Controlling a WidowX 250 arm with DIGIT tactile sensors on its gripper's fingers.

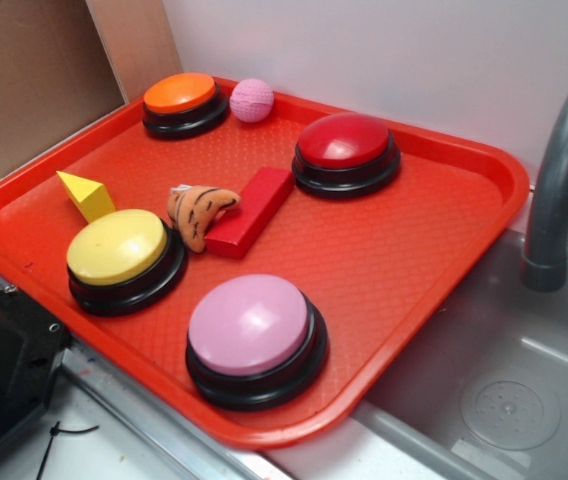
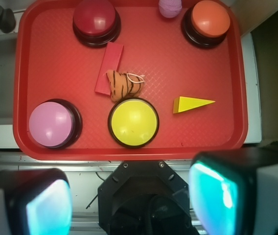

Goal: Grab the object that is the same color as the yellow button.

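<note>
Red tray [image 2: 129, 152] holds everything. Yellow wedge [image 2: 192, 104] lies flat on the tray, at 3 o'clock from the yellow button [image 2: 133, 122] in the wrist view, near but not touching. Striped plush toy [image 2: 122, 84] sits at the button's 12 o'clock, against the red block [image 2: 109, 67]. Hand [image 2: 131, 198] open, fingers spread wide, above the bench, off the tray's near edge.

A small yellow wedge [image 1: 86, 194] [image 2: 192, 104] lies flat on the tray, just beside the yellow button [image 1: 117, 247] [image 2: 133, 121].

Gripper [image 2: 131, 196] hovers high, fingers [image 2: 217, 196] spread apart.
</note>
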